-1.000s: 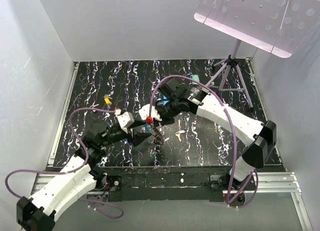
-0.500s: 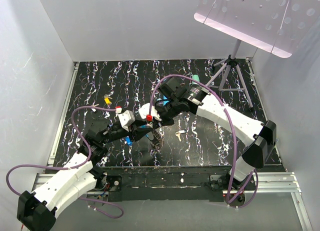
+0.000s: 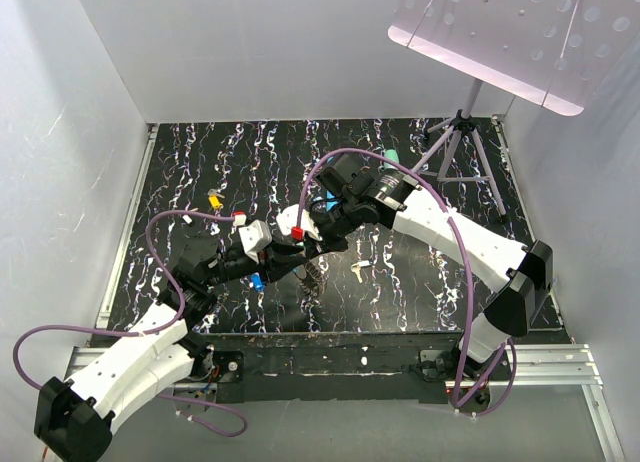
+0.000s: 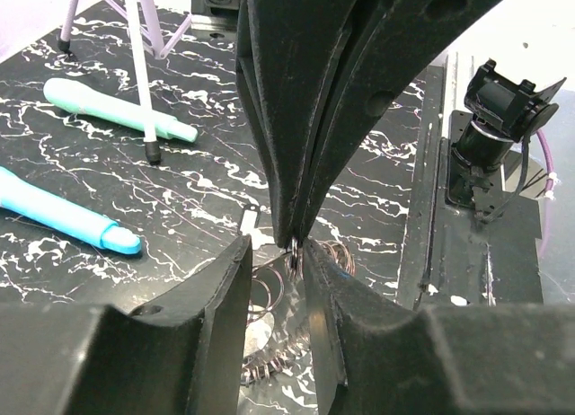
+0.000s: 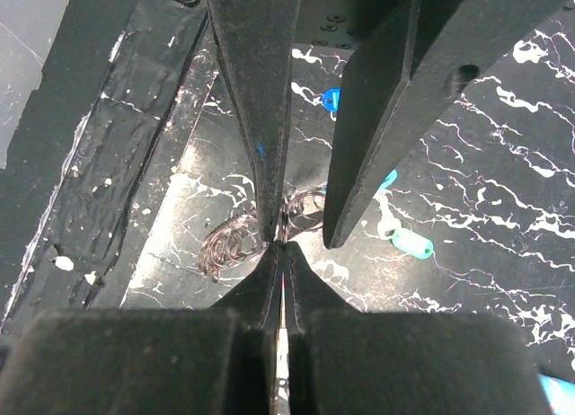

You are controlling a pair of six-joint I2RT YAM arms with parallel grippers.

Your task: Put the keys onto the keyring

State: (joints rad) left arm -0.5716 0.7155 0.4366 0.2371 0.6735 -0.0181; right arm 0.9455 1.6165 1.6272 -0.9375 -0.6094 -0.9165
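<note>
Keys all lie loose, none threaded: the yellow key (image 3: 213,198) sits well apart at the far left, the blue key (image 3: 257,280) just beside the left arm's wrist, the cream key (image 3: 357,272) near the ring on its right, and the green key (image 5: 413,244) close by. The keyring (image 3: 315,278), seen as thin wire loops and a beaded chain, hangs from the right gripper's tip above the table's mid-front, right under the two meeting grippers.

The step in hand looks like getting a two-handed hold on the ring. The right gripper (image 5: 283,250) is pinched fully closed on what appears to be one thin loop of it. The left gripper (image 4: 277,246) stands narrowly parted, a finger on each side of the right one's tip, with nothing visibly in it.

Next, I judge, the left must nip the loop beside that pinch without knocking it free.

The left arm reaches low from the near-left corner. The right arm arches over from the near right, wrist bent steeply down
</note>
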